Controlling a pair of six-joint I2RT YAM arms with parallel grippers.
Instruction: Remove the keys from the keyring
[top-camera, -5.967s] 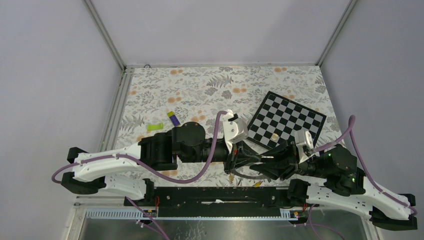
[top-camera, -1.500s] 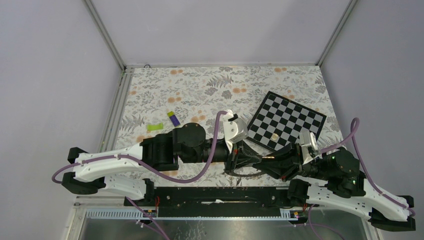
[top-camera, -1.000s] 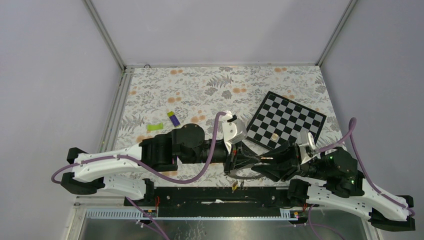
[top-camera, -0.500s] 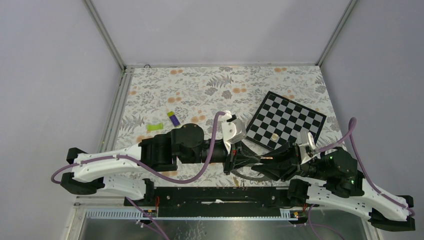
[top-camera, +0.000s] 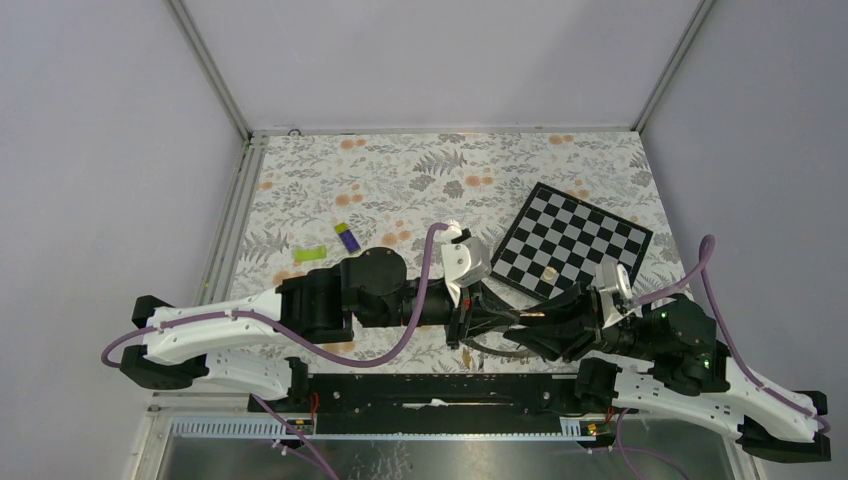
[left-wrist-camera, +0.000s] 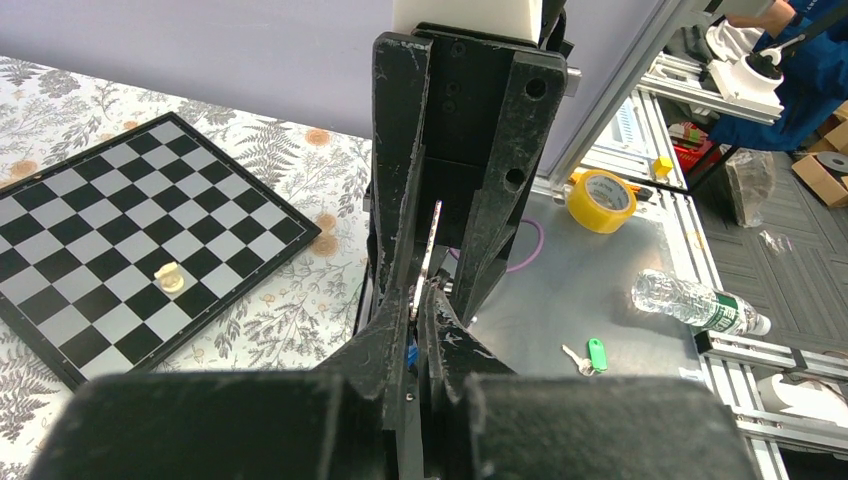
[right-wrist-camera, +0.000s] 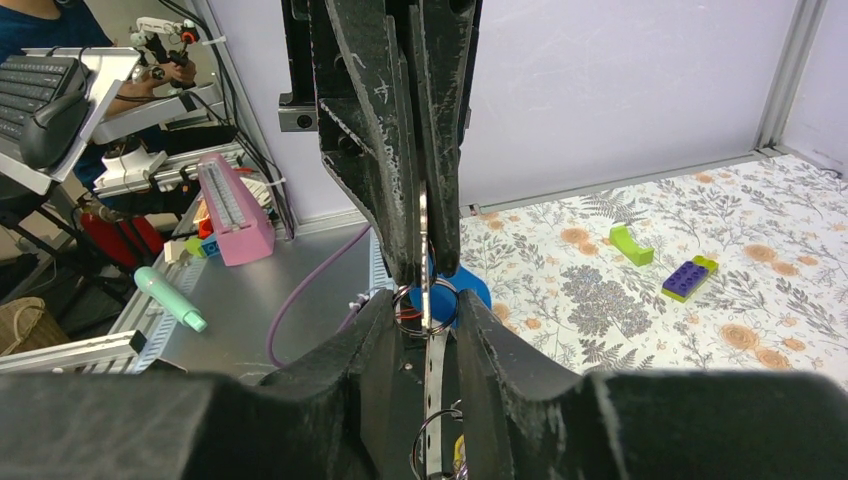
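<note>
I have the left pincer (left-wrist-camera: 418, 310) clamped together on the keyring (right-wrist-camera: 424, 240), holding it off the counter (top-camera: 400, 180) at the near edge, just in front of the arm bases. The ring stands on edge. In both wrist views it is only a thin bright strip running up and down, so its flat faces look sideways and its plane lies along the line between the two arms.

The right pincer (right-wrist-camera: 425, 320) comes in nose to nose from the other side. Its fingers (right-wrist-camera: 375, 345) stand a little apart, one on each face of the band. The small split rings (right-wrist-camera: 440, 300) fill the gap at its tips, and I cannot tell whether the pads pinch them or only stand around them.

The keys (right-wrist-camera: 468, 291) hang just past those tips, on the side toward the left pincer. As I judge it, the right arm is the one placed to work them, pulling along the band while the left holds it steady.

From above I see the arms meeting beside the chessboard (top-camera: 575, 238), with only a faint grey arc of ring beneath the fingers and two small keys just below it. The right wrist view shows the split rings, a blue key head and another ring lower down. The left wrist view gives only a sliver of blue behind its own fingers.
</note>
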